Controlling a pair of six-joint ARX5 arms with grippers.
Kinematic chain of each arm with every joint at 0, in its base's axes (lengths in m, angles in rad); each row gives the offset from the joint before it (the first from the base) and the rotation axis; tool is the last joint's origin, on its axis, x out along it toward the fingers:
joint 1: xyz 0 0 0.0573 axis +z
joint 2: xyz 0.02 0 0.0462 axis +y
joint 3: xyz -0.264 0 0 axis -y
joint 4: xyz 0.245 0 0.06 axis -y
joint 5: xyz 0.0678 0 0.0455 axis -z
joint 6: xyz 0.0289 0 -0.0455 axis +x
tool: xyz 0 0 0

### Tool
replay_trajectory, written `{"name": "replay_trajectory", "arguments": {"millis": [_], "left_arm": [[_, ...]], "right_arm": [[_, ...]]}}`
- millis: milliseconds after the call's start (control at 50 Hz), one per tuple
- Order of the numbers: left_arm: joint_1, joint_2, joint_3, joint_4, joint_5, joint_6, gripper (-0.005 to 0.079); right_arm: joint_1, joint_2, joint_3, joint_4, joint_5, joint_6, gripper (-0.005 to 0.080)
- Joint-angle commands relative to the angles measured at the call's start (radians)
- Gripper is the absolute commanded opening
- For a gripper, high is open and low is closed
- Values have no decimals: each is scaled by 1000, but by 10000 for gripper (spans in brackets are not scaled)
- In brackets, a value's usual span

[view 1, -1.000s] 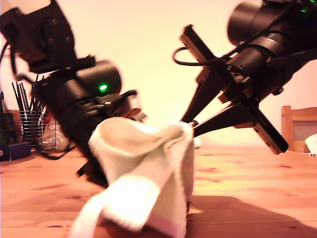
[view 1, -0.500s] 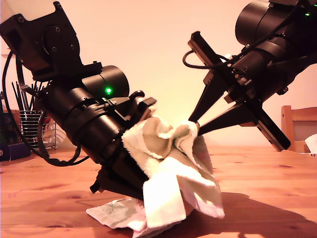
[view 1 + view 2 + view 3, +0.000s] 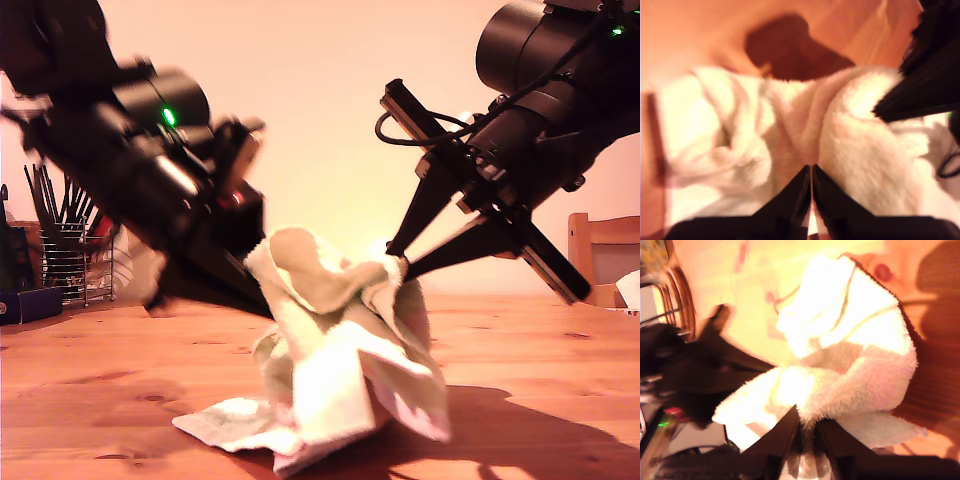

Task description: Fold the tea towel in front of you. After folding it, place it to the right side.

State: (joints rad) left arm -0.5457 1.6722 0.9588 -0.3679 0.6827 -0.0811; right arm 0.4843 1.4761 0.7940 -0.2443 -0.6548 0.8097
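The cream-white tea towel point(image 3: 340, 340) hangs bunched above the wooden table point(image 3: 560, 350), and its lower end lies crumpled on the wood. My first gripper point(image 3: 262, 262), on the blurred arm at the exterior view's left, is shut on one raised fold point(image 3: 765, 130); its jaws point(image 3: 811, 167) meet in the terry. My second gripper point(image 3: 398, 262) comes in from the exterior view's right and is shut on another fold beside it point(image 3: 807, 422). In the second wrist view the towel point(image 3: 850, 340) shows a faint pink patch. The two grippers hold the cloth a short way apart.
A wire utensil basket point(image 3: 75, 260) with dark sticks and a blue box point(image 3: 25, 305) stand at the exterior view's left, behind the first arm. A wooden chair back point(image 3: 600, 255) shows at the exterior view's right edge.
The first arm has swung up and toward the exterior view's left and is blurred. The towel's top fold has stretched between the grippers. The second arm has hardly moved.
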Motion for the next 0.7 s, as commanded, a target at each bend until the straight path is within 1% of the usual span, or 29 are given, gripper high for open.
{"name": "replay_trajectory", "arguments": {"millis": [0, 60, 160, 200, 400, 520, 580, 660, 680], "left_arm": [[11, -13, -22, -11, -47, 19, -21], [19, -19, -22, -29, -87, 38, -21], [29, -19, -22, -55, -115, 51, -21], [30, -19, -22, -58, -143, 60, -21], [30, -19, -22, -21, -262, 63, -21], [30, -19, -22, -4, -265, 63, -21], [30, -19, -22, -2, -265, 63, -21], [30, -19, -22, -3, -245, 62, -21], [29, -20, -22, -5, -241, 63, -21]], "right_arm": [[0, -7, -7, 21, 14, 11, -12], [0, -2, -7, 28, 19, 33, -11], [0, 13, -7, 44, 19, 61, -12], [0, 21, -7, 54, 19, 74, -12], [6, 86, -6, 109, 15, 133, -12], [14, 133, 5, 155, 10, 162, -10], [16, 153, 18, 173, 2, 164, 6], [22, 172, 42, 189, 4, 169, 63], [24, 179, 50, 195, 5, 169, 95]]}}
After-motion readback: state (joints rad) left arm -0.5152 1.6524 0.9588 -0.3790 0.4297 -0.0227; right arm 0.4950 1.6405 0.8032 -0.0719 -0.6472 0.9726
